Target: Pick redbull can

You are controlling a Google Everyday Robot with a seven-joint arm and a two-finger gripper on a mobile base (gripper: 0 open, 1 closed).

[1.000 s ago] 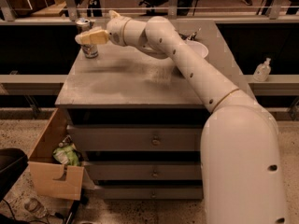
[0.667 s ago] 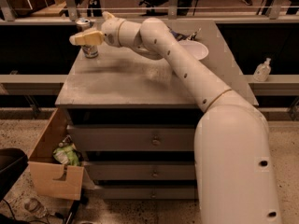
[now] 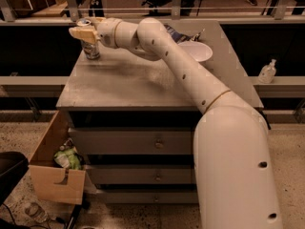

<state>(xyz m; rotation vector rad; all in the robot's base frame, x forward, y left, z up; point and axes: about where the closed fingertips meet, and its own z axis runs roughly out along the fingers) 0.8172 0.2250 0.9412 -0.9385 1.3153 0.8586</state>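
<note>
At the far left corner of the grey metal-topped cabinet (image 3: 143,85): tall slim silver-and-blue redbull can (image 3: 91,50), upright, base on the top. Around its upper part, the tan gripper (image 3: 85,28); clamped or merely astride, cannot tell. Squeeze squarely across the can wall, confirm a firm hold, then lift straight up without tilt, keeping well apart from the white round bowl (image 3: 196,51) further right.

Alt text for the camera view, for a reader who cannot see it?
A white robot arm reaches across a grey cabinet top, its gripper at the upper part of an upright redbull can near the far left corner. A white bowl and dark blue snack bag sit beyond the arm; a cardboard box stands on the floor at left.
</note>
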